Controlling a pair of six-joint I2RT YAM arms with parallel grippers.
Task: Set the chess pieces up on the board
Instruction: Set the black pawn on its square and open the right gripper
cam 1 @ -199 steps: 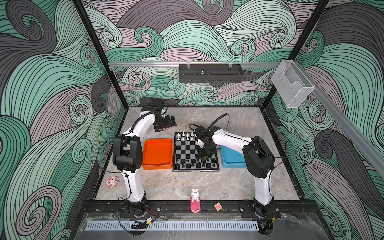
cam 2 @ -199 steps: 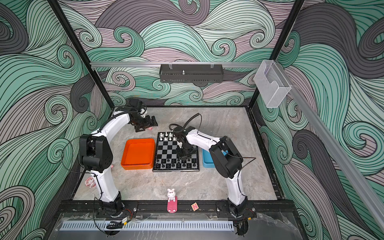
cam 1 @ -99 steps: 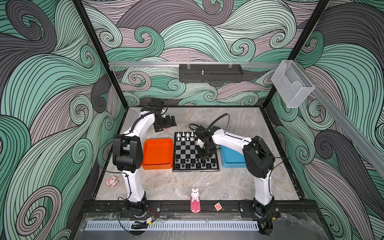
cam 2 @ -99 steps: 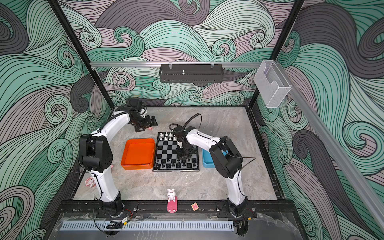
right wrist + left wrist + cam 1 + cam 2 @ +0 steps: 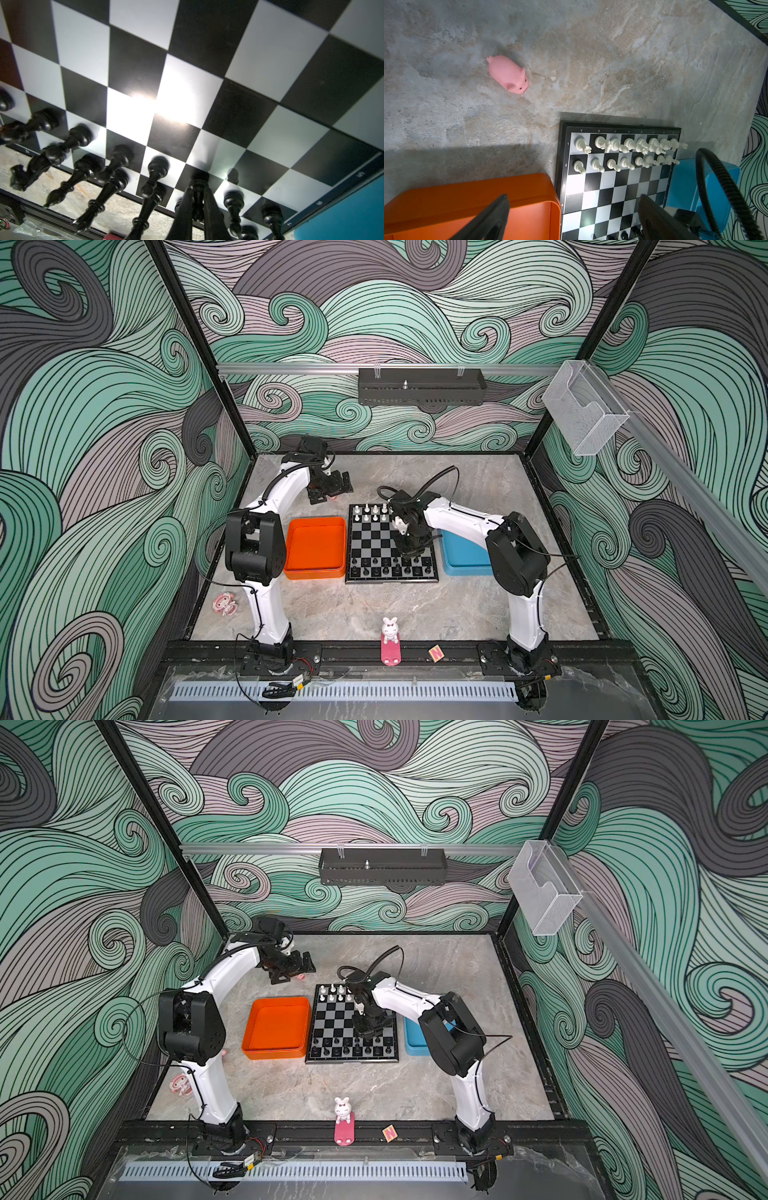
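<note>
The board (image 5: 376, 537) lies in the middle of the table between two trays. White chess pieces (image 5: 371, 512) fill its two far rows, also seen in the left wrist view (image 5: 629, 145). Black chess pieces (image 5: 386, 568) stand along the near rows. My right gripper (image 5: 198, 187) points down over the near right part of the board (image 5: 187, 62), shut on an upright black pawn (image 5: 198, 180) whose base is at the board surface. My left gripper (image 5: 332, 492) hangs open and empty above the bare table behind the orange tray; its dark fingers (image 5: 494, 214) are spread wide.
An orange tray (image 5: 316, 523) lies left of the board and a blue tray (image 5: 463, 564) right of it. A pink pig toy (image 5: 508, 74) lies under the left gripper. At the front edge are a white bunny (image 5: 390, 630), a pink figurine (image 5: 224, 603) and a small lettered block (image 5: 435, 653).
</note>
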